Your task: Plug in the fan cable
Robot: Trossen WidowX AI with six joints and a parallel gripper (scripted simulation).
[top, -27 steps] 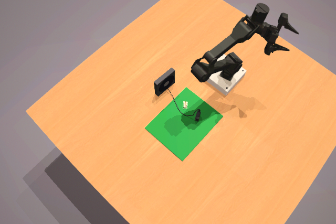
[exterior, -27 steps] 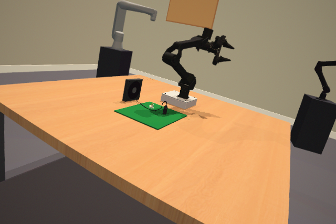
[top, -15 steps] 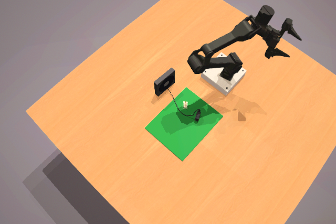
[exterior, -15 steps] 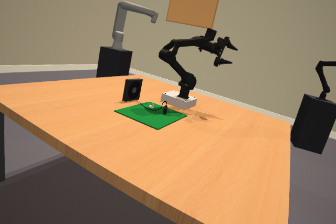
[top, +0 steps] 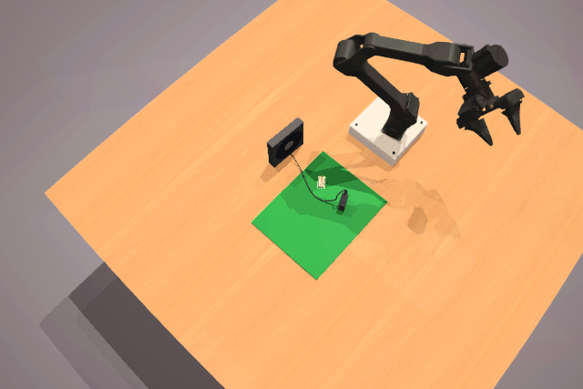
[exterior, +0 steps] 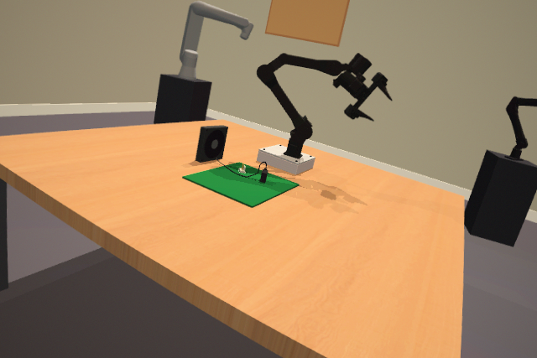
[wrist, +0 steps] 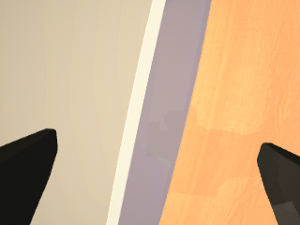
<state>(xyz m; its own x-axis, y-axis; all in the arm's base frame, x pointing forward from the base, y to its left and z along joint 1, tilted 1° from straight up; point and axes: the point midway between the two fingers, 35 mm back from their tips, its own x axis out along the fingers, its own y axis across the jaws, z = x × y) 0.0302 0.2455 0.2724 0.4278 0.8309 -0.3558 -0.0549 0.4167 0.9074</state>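
Observation:
The green board (top: 301, 234) (exterior: 242, 191) lies flat on the table. The small whitish header (top: 321, 181) (exterior: 240, 168) stands on the board near its back corner. The black plug (top: 342, 200) (exterior: 263, 175) stands upright on the board, to the right of the header and apart from it. A thin dark cable (top: 309, 187) loops from the plug to the black fan (top: 285, 142) (exterior: 211, 143), which stands upright beside the board. My gripper (top: 506, 138) (exterior: 382, 110) (wrist: 161, 148) is wide open and empty. It is high in the air, far to the right of the board and plug.
The arm's white base (top: 385, 132) (exterior: 286, 159) stands on the table (top: 188, 234) (exterior: 368, 250) (wrist: 244, 94) behind the board. The table edge runs below the gripper. Away from the table, a grey arm (exterior: 194, 33) and another dark arm (exterior: 516, 124) stand on black pedestals.

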